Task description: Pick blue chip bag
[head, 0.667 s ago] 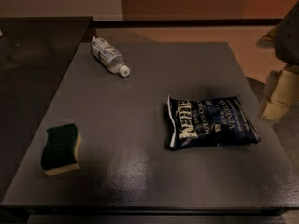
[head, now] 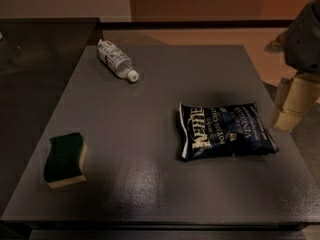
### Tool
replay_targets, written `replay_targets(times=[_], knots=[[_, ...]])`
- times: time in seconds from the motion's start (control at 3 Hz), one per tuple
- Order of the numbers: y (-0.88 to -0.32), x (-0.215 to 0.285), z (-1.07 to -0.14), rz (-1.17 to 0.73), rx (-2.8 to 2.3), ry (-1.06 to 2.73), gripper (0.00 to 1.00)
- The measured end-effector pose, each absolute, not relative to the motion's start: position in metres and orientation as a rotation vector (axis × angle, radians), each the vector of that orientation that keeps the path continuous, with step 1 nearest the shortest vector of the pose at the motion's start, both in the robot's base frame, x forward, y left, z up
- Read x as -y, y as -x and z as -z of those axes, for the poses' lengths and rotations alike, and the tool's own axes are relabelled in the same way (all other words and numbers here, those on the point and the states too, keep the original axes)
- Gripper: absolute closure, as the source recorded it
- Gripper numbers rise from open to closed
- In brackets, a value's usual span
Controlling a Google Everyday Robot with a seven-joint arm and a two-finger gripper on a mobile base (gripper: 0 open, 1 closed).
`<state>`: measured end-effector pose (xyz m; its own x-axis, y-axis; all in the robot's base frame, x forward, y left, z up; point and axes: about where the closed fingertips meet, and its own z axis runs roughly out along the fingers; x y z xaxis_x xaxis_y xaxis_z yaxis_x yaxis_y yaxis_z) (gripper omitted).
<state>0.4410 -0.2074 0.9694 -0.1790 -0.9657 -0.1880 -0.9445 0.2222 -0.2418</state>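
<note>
The blue chip bag (head: pixel 225 130) lies flat on the dark grey table (head: pixel 165 184), right of centre, with its white lettering running sideways. My gripper (head: pixel 292 104) hangs at the right edge of the view, just off the table's right side. It is a little to the right of the bag and above table level, and it holds nothing that I can see. The dark arm (head: pixel 305 39) rises above it.
A clear plastic bottle (head: pixel 117 60) lies on its side at the table's back left. A green-and-yellow sponge (head: pixel 65 159) sits at the front left. A darker counter (head: pixel 35 59) adjoins the table on the left. Tan floor lies beyond the table's far edge.
</note>
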Motion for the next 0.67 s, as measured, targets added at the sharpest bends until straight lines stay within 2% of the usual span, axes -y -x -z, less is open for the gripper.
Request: replay_targets(times=[0.67], knots=[[-0.448, 0.189, -0.929, 0.058, -2.169, 1.949, 0.00]])
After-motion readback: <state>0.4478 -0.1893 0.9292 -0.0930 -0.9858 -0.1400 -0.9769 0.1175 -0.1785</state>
